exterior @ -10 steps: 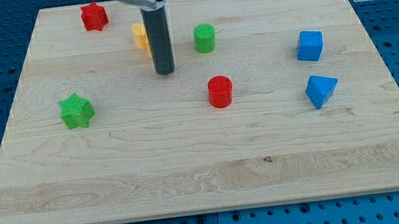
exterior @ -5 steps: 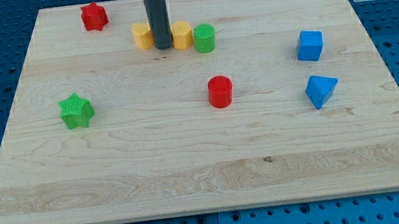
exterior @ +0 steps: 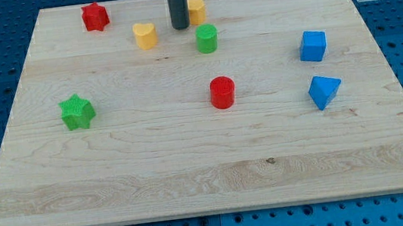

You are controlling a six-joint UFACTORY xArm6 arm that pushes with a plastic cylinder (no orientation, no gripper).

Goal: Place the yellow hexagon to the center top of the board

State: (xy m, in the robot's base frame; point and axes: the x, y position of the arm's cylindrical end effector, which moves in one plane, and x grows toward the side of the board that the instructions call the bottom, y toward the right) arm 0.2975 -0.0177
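Camera view shows my tip (exterior: 180, 27) touching the left side of the yellow hexagon (exterior: 196, 9), so a push slides it along. It sits near the counter (exterior: 192, 167) top middle. No jaws here, nothing is held.

Eight coloured blocks sit on one wooden board (exterior: 207, 165). Two are yellow: a hexagon (exterior: 196, 9) and a heart (exterior: 145, 35). Two are red: a star (exterior: 95, 17) and a cylinder (exterior: 223, 93). Two are green: a star (exterior: 77, 112) and a cylinder (exterior: 207, 38). Two are blue: a cube (exterior: 313, 45) and a wedge-like block (exterior: 324, 90) whose exact shape is hard to make out. By shape, that makes two stars and two cylinders. One dark rod stands over the board, with a single tip (exterior: 180, 27)
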